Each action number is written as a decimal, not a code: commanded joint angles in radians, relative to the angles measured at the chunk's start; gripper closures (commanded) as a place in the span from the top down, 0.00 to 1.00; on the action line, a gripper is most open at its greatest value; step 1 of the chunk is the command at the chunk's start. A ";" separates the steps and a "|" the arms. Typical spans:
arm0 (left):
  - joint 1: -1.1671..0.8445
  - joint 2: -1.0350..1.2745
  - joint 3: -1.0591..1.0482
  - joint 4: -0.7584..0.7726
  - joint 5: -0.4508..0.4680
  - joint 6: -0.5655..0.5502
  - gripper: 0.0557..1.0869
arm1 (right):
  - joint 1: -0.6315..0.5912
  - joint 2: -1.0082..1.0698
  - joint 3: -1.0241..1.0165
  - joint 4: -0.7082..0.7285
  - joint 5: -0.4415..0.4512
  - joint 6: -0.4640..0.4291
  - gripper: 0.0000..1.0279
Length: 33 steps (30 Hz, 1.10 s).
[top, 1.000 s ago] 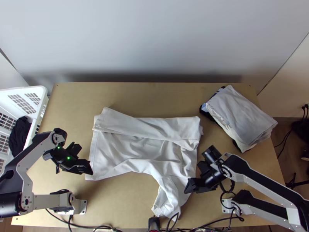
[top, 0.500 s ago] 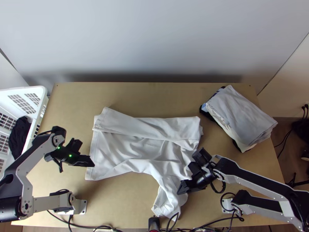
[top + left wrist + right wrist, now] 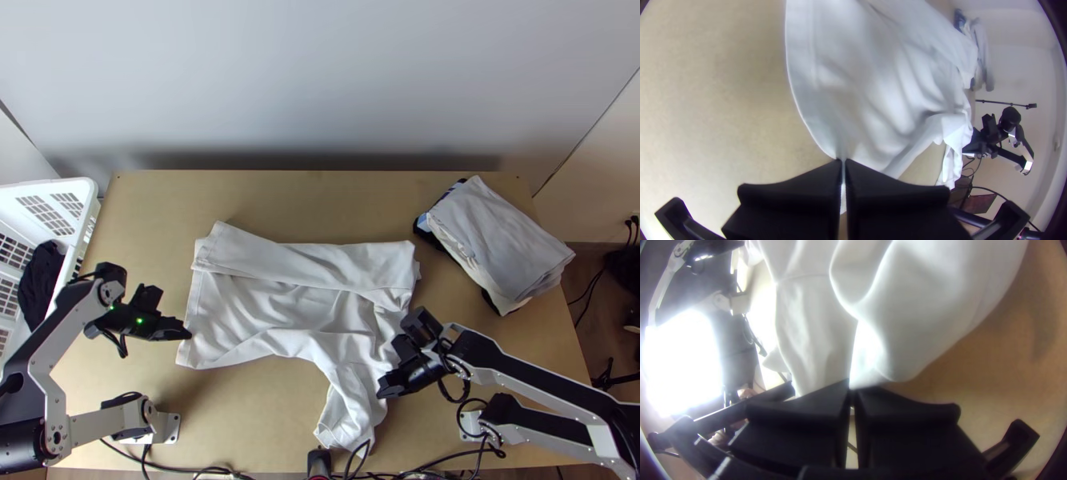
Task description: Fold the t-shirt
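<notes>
Near edge: black cables [image 3: 172,468] run along the table [image 3: 264,408], beside the bunched near end of the white t-shirt [image 3: 272,304]. Just beyond, the right gripper [image 3: 381,391] is at the right side of that bunched part; right wrist view has its fingers [image 3: 822,398] together, pinching a bit of the shirt at the tips. Left gripper [image 3: 188,334] is a little farther up, at the shirt's near left corner; left wrist view shows it clenched, cloth caught between its fingers [image 3: 818,178] at the hem. Shirt lies between the two grippers and away past them, mid-table, spread but wrinkled, far side folded over in a long strip. Left: white laundry basket [image 3: 90,189], black cloth [image 3: 38,280] inside. Far right: stack of folded clothes [image 3: 500,236], light grey piece on top, well apart from the shirt. Behind the table, pale wall [image 3: 320,80].
</notes>
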 commanded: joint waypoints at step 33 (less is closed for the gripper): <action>0.105 0.078 0.250 -0.149 0.062 0.056 0.03 | -0.381 -0.147 0.173 -0.573 -0.073 -0.320 0.03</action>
